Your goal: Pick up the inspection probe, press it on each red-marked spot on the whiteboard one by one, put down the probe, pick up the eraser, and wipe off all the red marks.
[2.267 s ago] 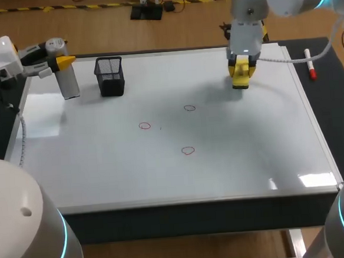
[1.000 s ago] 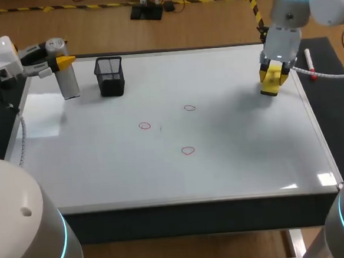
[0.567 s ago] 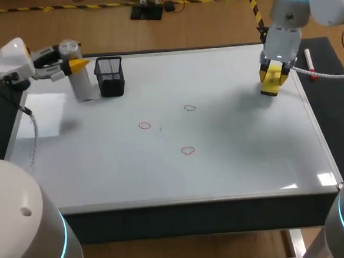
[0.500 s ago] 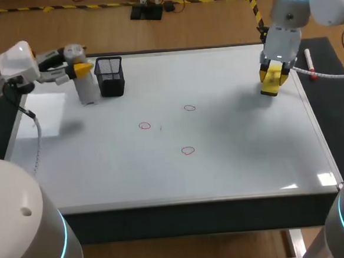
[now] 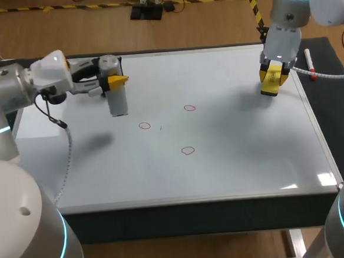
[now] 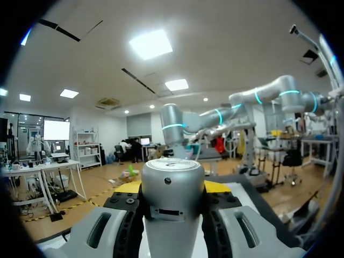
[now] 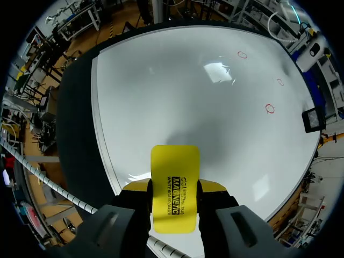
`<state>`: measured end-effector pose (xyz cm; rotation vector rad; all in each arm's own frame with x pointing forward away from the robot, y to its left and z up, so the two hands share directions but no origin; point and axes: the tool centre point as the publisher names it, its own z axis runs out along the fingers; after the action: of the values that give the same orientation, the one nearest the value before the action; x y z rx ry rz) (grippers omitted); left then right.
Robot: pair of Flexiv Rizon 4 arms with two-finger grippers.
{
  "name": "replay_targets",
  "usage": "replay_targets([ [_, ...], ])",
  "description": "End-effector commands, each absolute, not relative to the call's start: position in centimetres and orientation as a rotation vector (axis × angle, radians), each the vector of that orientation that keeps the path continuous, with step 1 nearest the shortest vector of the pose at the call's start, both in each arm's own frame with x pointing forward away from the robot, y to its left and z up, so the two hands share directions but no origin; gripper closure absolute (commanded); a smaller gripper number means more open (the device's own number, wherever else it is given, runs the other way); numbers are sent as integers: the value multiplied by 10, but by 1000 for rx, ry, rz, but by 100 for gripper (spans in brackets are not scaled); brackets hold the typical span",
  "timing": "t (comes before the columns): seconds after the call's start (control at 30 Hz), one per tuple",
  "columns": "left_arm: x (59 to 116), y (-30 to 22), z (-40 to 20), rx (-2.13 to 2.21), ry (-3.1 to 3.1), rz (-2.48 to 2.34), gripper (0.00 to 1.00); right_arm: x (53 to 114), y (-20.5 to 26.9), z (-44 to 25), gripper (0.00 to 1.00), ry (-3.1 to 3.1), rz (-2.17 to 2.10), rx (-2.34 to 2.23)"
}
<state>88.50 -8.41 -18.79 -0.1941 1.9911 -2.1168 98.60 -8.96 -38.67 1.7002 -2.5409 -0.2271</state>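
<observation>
Change: My left arm had carried the probe away from the whiteboard's far left edge and in over the board, towards the marks; my right arm had carried its eraser towards the board's right edge.
Left gripper: My left gripper (image 5: 111,80) was clamped on the silver cylindrical probe (image 5: 117,103), one yellow-tipped finger on each side of its upper body in the left wrist view.
Probe: It hung upright over the far left part of the glossy white whiteboard (image 5: 233,160), its shadow falling apart from it on the board.
Marks: Three small red circles lay mid-board, the nearest one (image 5: 144,126) just to the right of the probe's foot, another (image 5: 189,108) farther right, the third (image 5: 188,151) closer to me.
Right gripper: My right gripper (image 7: 174,188) was closed on the flat yellow eraser (image 7: 174,156), above the board near its far right edge.
Pen: A white marker pen with a red cap (image 5: 310,65) lay on the dark table (image 5: 340,123), just past the board's right edge.
</observation>
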Motion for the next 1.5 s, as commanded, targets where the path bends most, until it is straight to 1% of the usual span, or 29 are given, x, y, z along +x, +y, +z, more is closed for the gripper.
replay_targets([
  [0.03, 880, -99, -199, -218, 1966, -2145, 100, 986, -90, -386, 100, -2538, -222, 1702],
  [0.27, 873, -117, -216, -220, 1991, -2178, 100, 986, -90, -386, 100, -2538, -222, 1702],
  [0.5, 872, -121, -231, -219, 1986, -2191, 100, 986, -90, -386, 100, -2538, -222, 1702],
  [1.0, 891, -123, -253, -220, 1962, -2224, 100, 986, -90, -386, 100, -2538, -222, 1702],
  [1.5, 906, -128, -261, -196, 1969, -2235, 100, 986, -90, -386, 100, -2538, -222, 1702],
])
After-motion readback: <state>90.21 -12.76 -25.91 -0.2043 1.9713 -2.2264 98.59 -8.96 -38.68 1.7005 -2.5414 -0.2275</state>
